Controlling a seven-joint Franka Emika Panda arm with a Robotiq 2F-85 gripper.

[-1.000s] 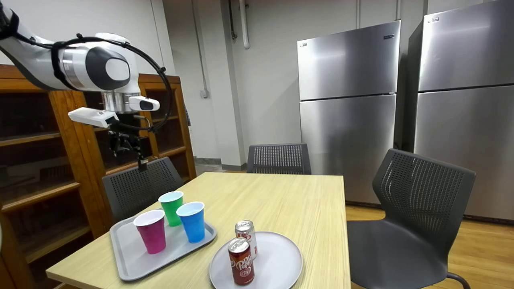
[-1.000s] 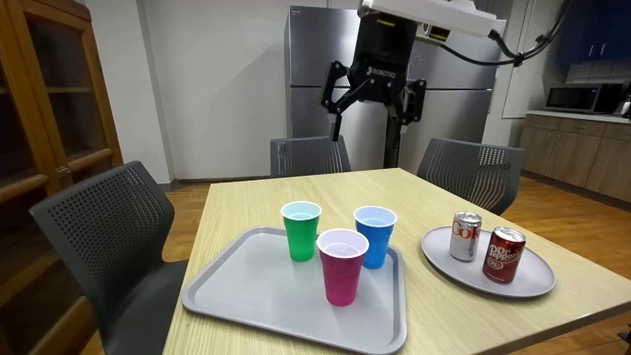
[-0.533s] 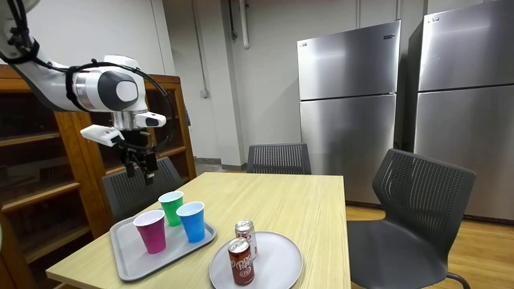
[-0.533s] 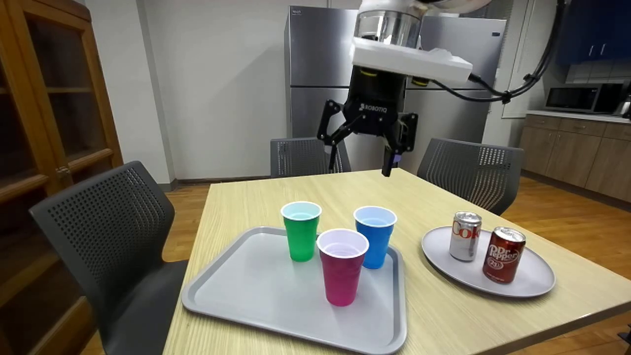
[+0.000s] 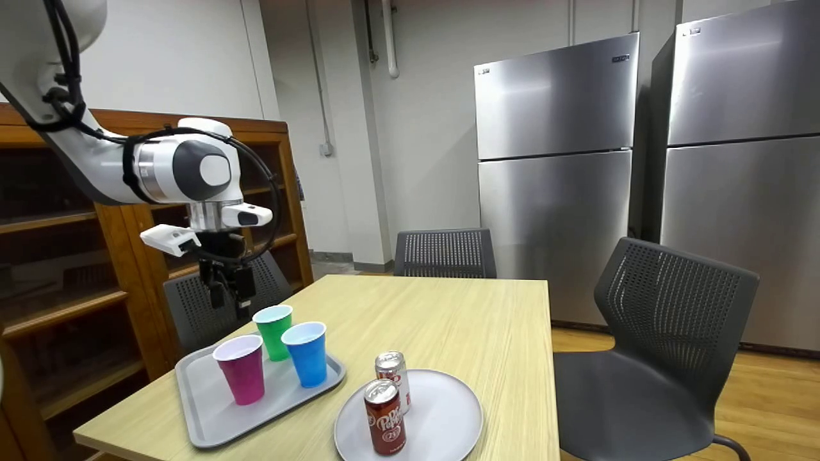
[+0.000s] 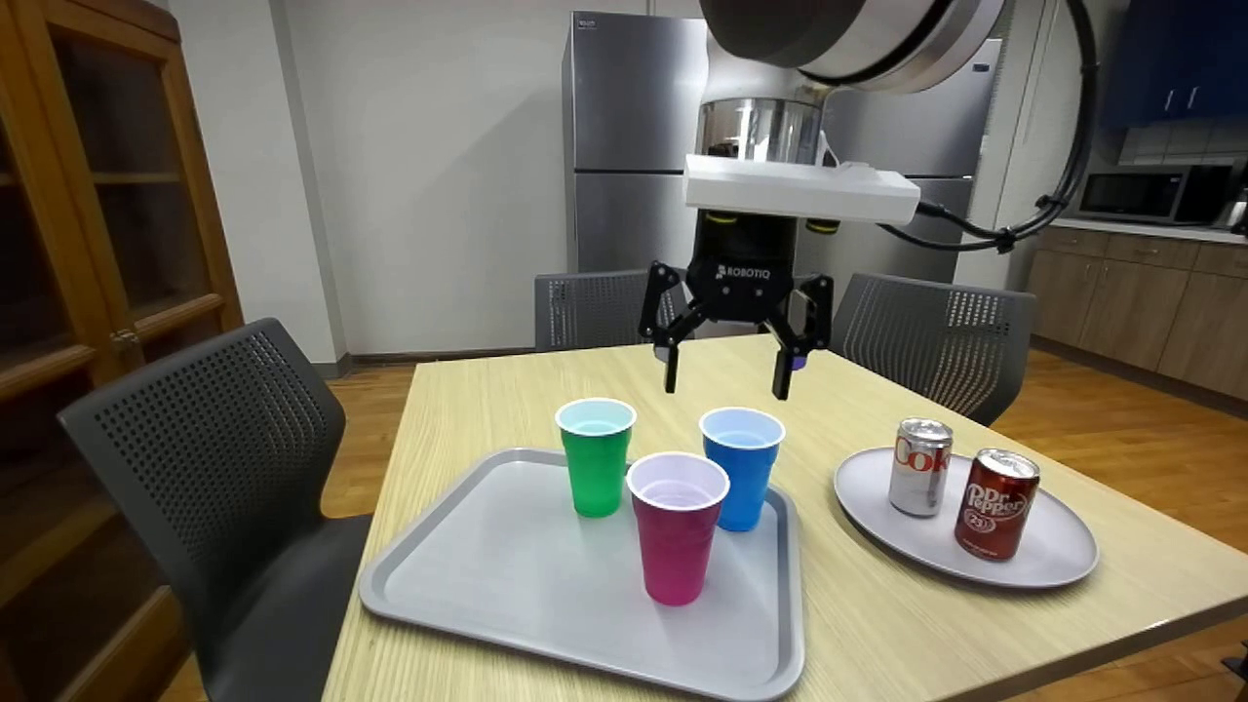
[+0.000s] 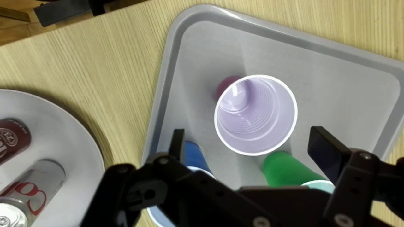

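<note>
Pale walls [image 5: 426, 173] above a wooden floor [image 5: 781, 403]
Steel refrigerators [image 5: 557, 211] and a glass-doored wooden cabinet [image 5: 122, 256] stand behind dark gray chairs [image 5: 666, 326].

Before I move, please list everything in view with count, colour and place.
table: 1, pale wood, in the middle
tray: 1, grey, on the table
cups: 3, magenta, green and blue, on the tray
plate: 1, grey, beside the tray
cans: 2, silver and dark red, on the plate
chairs: 3, dark grey, around the table
fridges: 2, silver, at the back
cabinet: at least 1, brown, behind a chair
counter: 1, brown, at right in an exterior view
microwave: 1, black and silver, on the counter
cupboard: 1 visible, dark blue, above the counter
gripper: 1, black, open, empty, near the cups
arm: 1, white and grey, above the gripper
</note>
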